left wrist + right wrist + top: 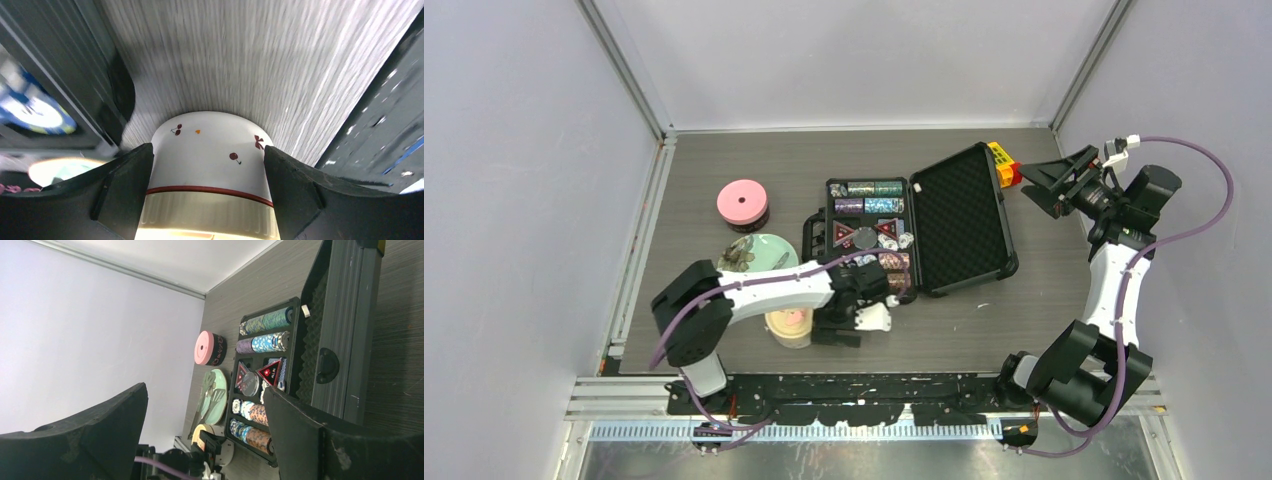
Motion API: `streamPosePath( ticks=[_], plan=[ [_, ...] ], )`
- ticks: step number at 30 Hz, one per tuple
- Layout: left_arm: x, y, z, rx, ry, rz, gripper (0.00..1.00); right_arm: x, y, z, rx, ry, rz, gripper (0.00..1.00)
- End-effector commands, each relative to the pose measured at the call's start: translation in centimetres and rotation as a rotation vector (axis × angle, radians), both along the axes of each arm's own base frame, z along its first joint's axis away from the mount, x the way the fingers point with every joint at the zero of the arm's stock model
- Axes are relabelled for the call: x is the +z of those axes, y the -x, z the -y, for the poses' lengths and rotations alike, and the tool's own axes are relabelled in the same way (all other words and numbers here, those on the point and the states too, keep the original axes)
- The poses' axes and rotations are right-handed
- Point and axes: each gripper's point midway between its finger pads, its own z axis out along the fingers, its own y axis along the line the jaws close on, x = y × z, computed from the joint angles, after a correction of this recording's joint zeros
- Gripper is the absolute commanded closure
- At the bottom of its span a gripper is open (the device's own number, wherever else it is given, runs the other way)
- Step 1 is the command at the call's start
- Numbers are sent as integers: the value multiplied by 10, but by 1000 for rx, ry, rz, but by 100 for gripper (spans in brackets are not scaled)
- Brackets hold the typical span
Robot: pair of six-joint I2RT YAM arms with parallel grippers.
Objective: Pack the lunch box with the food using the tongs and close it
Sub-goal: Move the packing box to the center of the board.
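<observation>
Pads [122,195] of the left gripper [207,162] press on both sides of the pale tub [210,145], whose white wall carries small cherry prints above a red band. From above, we see that tub near the front edge of the table [1044,300], just in front of the green plate [781,250]. Grey metal pieces that we take for the tongs [207,392] lie on the plate; any food there is too small for us to make out. The pink-lidded tub [742,204] stands behind the plate, lid on. At far right the right gripper [1049,185] hangs in the air, jaws spread wide with nothing between them, beside the raised lid of the open black case [964,215] of poker chips [869,208].
</observation>
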Motion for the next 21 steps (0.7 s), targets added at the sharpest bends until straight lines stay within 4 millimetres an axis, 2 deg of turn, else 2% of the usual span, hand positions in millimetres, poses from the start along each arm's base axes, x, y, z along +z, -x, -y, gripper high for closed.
streamPosePath(
  ticks=[1,4,11,17,21],
  plan=[
    [9,-5,-49,29,-56,29,17,13,4,-3,16,33,62,10],
    [7,-6,-76,83,-76,25,17,13,4,-3,15,31,61,10],
    [8,-4,-127,186,-88,21,17,13,5,-3,15,29,59,10],
    [10,-11,-174,266,-101,62,17,13,6,-4,16,28,59,10],
    [14,-19,-197,287,-100,106,16,14,6,-4,15,27,60,10]
  ],
)
